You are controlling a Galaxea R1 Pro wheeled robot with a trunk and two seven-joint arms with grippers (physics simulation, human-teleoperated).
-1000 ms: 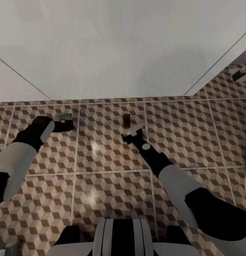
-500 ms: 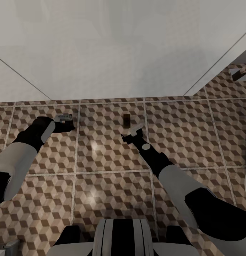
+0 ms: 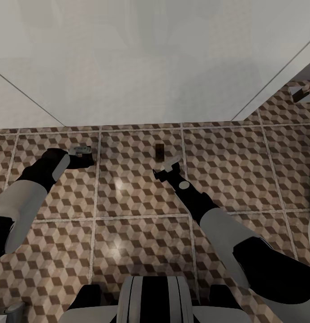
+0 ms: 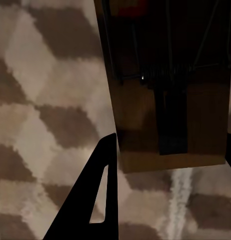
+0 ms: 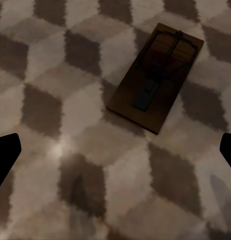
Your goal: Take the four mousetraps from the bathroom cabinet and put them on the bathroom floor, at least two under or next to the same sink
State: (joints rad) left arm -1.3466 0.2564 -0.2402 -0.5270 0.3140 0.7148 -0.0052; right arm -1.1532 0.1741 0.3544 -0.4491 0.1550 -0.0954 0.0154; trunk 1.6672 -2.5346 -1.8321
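Note:
One mousetrap (image 3: 160, 151) lies flat on the cube-patterned bathroom floor (image 3: 137, 202), just beyond my right gripper (image 3: 172, 162). In the right wrist view that mousetrap (image 5: 155, 85) lies ahead of the right gripper (image 5: 120, 140), which is open and holds nothing. Low over the floor to the left, my left gripper (image 3: 85, 152) is shut on a second mousetrap (image 4: 170, 100). Its black fingers (image 4: 98, 195) press on that board's two long sides. The cabinet and the sink's basin are out of view.
A broad white surface (image 3: 150, 58) spans the far side, just beyond both grippers. At the far right a small tan and dark object (image 3: 302, 93) lies on the tiles. My base (image 3: 150, 300) is at the near edge.
My left gripper has shifted very slightly nearer to me. The right arm and the mousetrap on the floor have not moved.

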